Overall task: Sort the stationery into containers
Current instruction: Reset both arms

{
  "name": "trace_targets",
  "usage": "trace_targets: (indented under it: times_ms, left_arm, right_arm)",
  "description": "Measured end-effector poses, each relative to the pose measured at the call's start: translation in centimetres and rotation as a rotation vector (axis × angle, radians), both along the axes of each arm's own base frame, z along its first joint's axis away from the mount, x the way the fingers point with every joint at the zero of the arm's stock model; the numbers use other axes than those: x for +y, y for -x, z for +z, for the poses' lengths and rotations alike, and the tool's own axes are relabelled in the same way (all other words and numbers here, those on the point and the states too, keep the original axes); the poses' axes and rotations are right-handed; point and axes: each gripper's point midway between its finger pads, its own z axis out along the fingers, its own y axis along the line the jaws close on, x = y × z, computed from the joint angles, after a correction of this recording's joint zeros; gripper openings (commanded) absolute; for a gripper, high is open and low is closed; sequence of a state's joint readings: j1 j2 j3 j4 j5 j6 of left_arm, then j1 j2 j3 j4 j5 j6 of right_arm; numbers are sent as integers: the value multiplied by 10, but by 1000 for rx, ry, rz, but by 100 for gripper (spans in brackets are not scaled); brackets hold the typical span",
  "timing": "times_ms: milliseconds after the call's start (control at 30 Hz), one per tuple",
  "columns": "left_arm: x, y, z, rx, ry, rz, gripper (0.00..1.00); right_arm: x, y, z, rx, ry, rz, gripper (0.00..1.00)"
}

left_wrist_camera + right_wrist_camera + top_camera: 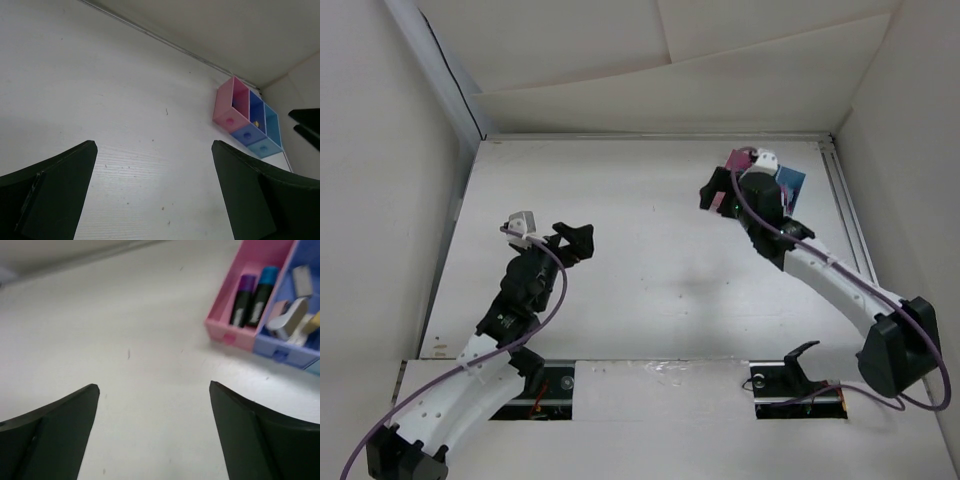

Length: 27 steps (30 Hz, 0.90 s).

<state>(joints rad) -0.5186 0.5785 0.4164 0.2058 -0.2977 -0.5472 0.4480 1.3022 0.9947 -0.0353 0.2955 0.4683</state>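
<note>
The containers (248, 131) are a row of pink, dark blue and cyan bins at the table's far right; in the top view (793, 186) my right arm hides most of them. In the right wrist view the pink bin (223, 333) holds a purple highlighter (243, 299) and a blue highlighter (262, 290), both with black bodies. The dark blue bin (280, 353) holds beige and grey eraser-like blocks (301, 279) and white pieces (292, 317). My right gripper (713, 196) is open and empty just left of the bins, also shown in its wrist view (154, 385). My left gripper (576, 243) is open and empty over bare table (154, 145).
White walls enclose the table on the left, back and right, with a metal rail (650, 136) along the back edge. A black clamp (790, 364) and cut-outs sit at the near edge. My right arm's fingers (306, 125) show at the right edge of the left wrist view.
</note>
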Motion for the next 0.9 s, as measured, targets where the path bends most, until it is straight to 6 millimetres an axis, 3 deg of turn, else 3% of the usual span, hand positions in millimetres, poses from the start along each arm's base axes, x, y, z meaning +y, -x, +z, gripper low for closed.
trace_targets:
  times_ms: [267, 467, 700, 900]
  left_arm:
    - [7, -1, -10, 58, 8, 54, 100]
    - [11, 4, -14, 96, 24, 68, 100]
    - [-1, 19, 11, 16, 92, -31, 100]
    - [-17, 27, 15, -14, 131, -132, 100]
  right_arm:
    - [85, 103, -51, 78, 45, 341, 100]
    - [109, 163, -91, 153, 92, 480, 100]
    - [114, 187, -90, 161, 111, 483, 100]
    - [123, 190, -66, 159, 156, 452, 100]
